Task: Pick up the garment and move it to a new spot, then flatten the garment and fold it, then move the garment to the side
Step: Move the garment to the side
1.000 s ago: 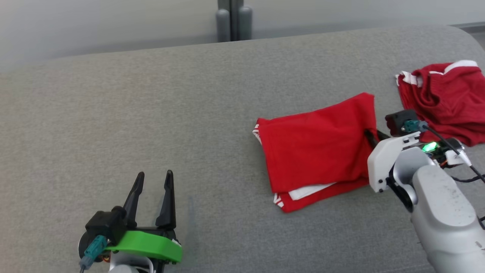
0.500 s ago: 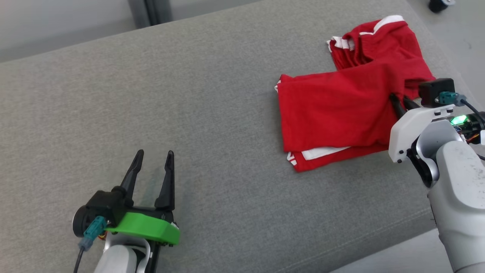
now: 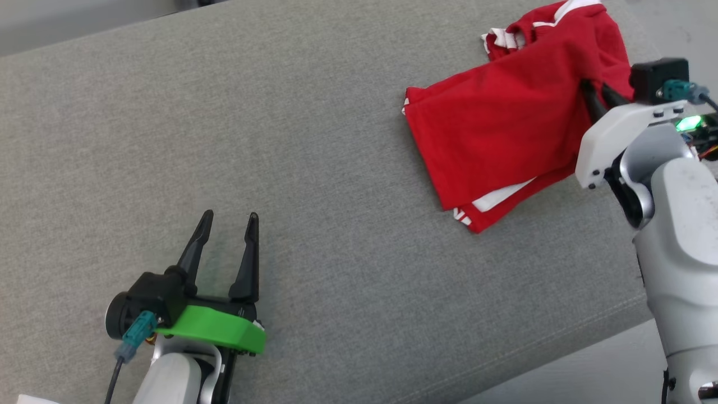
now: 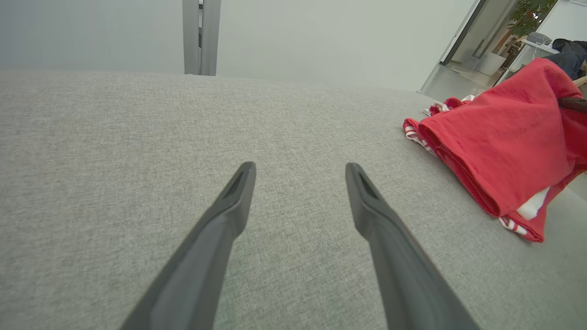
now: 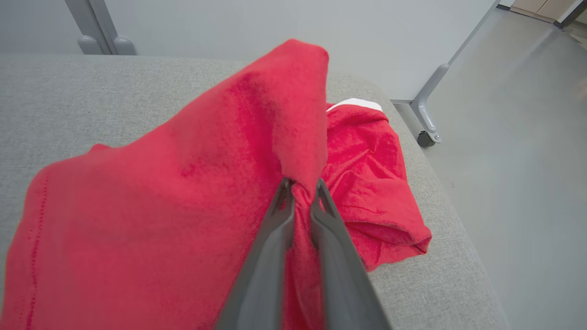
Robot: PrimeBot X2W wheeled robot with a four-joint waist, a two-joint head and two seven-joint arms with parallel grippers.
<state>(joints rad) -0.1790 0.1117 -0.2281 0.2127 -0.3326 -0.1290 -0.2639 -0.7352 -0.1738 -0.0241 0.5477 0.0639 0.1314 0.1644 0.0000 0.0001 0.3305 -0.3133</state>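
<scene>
- Right gripper (image 5: 302,183) is pinching the folded red garment (image 3: 493,129) at its right edge. Its fingers are nearly closed on bunched cloth and are holding that edge up off the grey cushion (image 3: 280,140).
- Left gripper (image 3: 230,216) is pointing forward over bare cushion, fingers spread wide and gripping nothing, well apart from the cloth.
- Second red garment (image 3: 561,25), crumpled and white-trimmed, is lying just behind the raised edge.
- Folded red garment is lying at the cushion's right end. Its long axis is running left to right in the head view, rising toward the grip, and white-striped hems (image 3: 499,200) are peeking out at its near corner.
</scene>
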